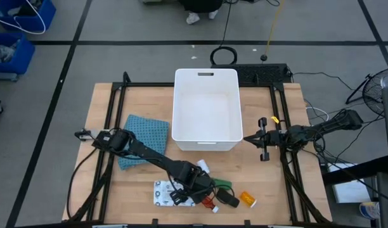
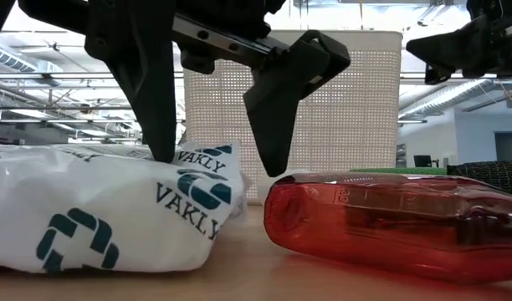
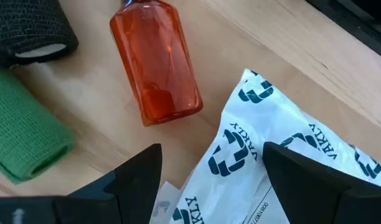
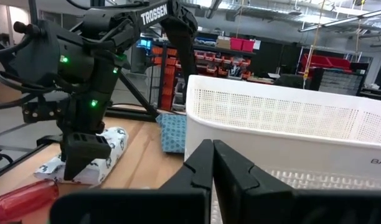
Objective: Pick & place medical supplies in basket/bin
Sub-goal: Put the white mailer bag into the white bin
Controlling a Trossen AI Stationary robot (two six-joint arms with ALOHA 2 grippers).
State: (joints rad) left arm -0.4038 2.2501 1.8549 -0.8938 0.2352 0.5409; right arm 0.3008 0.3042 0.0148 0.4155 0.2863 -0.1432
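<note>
- The white packet [image 2: 105,219] and red bottle [image 2: 390,224] lay nearest, at the table's near edge.
- The left gripper [image 3: 209,180] hung open, straddling the packet's edge, apparently to pinch it.
- The white bin [image 1: 206,109] stood farther back, empty.
- The right gripper [image 1: 265,139] waited closed just right of the bin.

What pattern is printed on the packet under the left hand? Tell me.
White packet with dark teal interlocking logos and "VAKLY" lettering, clearest in the left wrist view.

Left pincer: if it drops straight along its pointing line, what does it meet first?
Likely the white printed packet: the open left pincer straddles its edge, with the red bottle lying just beyond.
</note>
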